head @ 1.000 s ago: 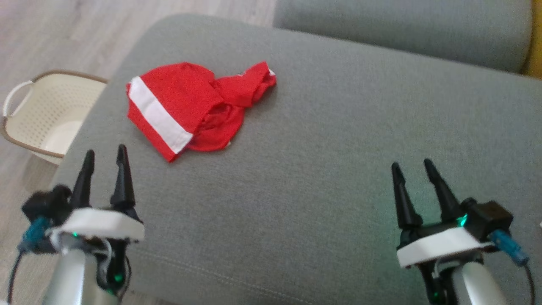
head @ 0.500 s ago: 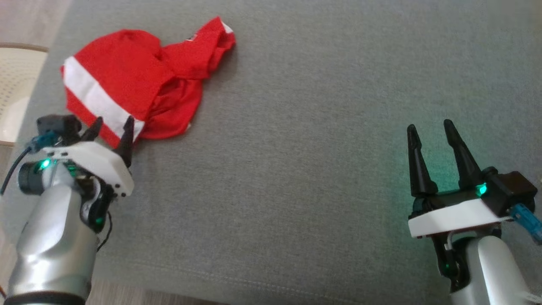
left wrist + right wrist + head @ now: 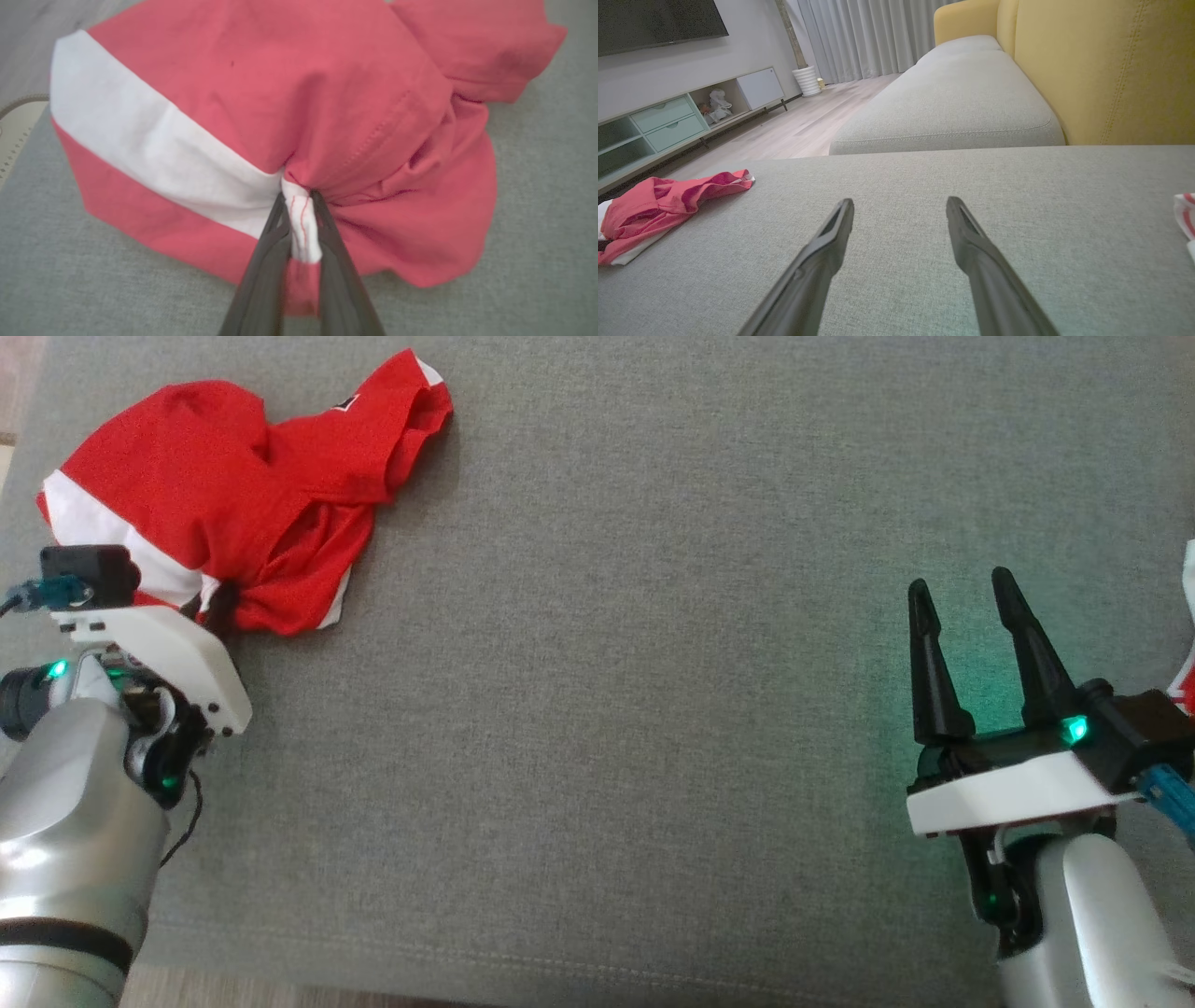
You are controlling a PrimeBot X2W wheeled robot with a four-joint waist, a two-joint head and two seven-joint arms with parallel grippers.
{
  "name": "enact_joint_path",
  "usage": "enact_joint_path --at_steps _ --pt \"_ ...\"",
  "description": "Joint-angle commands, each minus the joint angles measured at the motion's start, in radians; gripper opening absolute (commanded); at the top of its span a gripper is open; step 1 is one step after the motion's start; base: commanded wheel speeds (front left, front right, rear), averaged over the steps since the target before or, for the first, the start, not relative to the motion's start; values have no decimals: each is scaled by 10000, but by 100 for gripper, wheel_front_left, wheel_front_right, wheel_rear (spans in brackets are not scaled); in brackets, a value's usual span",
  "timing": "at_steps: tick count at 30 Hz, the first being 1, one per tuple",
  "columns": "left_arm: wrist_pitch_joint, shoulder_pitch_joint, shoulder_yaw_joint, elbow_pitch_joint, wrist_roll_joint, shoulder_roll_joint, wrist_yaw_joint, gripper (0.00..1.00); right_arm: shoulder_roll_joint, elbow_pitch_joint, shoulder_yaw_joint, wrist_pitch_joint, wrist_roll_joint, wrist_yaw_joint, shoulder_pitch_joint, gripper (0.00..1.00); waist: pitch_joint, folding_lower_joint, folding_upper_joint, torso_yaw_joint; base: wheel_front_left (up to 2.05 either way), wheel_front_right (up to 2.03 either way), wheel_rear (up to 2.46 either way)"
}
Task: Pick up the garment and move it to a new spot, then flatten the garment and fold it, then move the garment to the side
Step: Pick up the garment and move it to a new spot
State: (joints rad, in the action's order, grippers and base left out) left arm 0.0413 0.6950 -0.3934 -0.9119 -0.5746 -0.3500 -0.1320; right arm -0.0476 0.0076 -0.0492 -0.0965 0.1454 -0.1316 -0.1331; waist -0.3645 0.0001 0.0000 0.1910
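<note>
— Which step was it?
— Pick-up, prob. The left gripper (image 3: 297, 200) pinched a white fold of the garment (image 3: 233, 495), which lay bunched at far left of the cushion (image 3: 653, 728).
— Next?
— Lift & carry it toward the bare middle — w/o losing that thin pinch. The right gripper (image 3: 962, 583) hung spread, idle.
— Room?
— Living rm: grey fabric underfoot, yellow backrest (image 3: 1111, 70), wood floor (image 3: 803, 130), cabinet (image 3: 668, 121).

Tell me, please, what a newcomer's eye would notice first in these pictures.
The red-and-white garment, crumpled at the left end of the gray sofa cushion, draws the eye first. The left gripper is shut on a bunched fold at its near edge, while the right gripper hovers open above bare cushion at the right.
</note>
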Motion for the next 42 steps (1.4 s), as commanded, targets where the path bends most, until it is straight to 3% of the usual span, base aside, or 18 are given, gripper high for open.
enact_joint_path --at_steps 1,8,15,22,29,35,39,40,41,42 --pt "-375 349 246 91 -91 -587 15 0 -26 -286 -195 -97 13 9 -166 100 81 -1 0 -17 0 0 0" --pt "-2353 795 503 211 -134 -576 76 0 -26 52 -137 -281 215 9 -158 100 634 -1 0 11 0 0 0" --pt "-2848 943 506 1237 40 -344 231 0 -26 237 -222 -423 384 9 -144 100 1152 -1 0 -100 0 0 0" --pt "-2425 536 -104 3180 253 364 584 0 -26 387 -335 -607 625 9 -46 100 1605 -1 0 -538 0 0 0" --pt "-1538 66 -1053 4945 469 1498 1186 0 -26 407 -334 -731 754 9 -47 100 1764 -1 0 -1114 0 0 0" --pt "-1132 -130 -2061 5222 811 2574 1755 0 -26 384 -390 -830 877 9 -140 100 1689 -1 0 -1675 0 0 0" --pt "-1203 -190 -2740 4894 676 2935 2120 0 -26 464 -465 -918 966 9 -191 100 1642 -1 0 -2055 0 0 0" --pt "-1259 -201 -2918 4790 596 2965 2207 32 -26 493 -486 -941 988 9 -208 100 1631 -1 0 -2140 0 0 0" --pt "-1312 -210 -3140 4700 514 2981 2261 100 -26 524 -510 -964 1009 9 -226 100 1626 -1 0 -2221 0 0 0" --pt "-1385 -232 -3392 4731 291 2987 2307 100 -26 551 -528 -987 1031 9 -240 100 1618 -1 0 -2288 0 0 0"
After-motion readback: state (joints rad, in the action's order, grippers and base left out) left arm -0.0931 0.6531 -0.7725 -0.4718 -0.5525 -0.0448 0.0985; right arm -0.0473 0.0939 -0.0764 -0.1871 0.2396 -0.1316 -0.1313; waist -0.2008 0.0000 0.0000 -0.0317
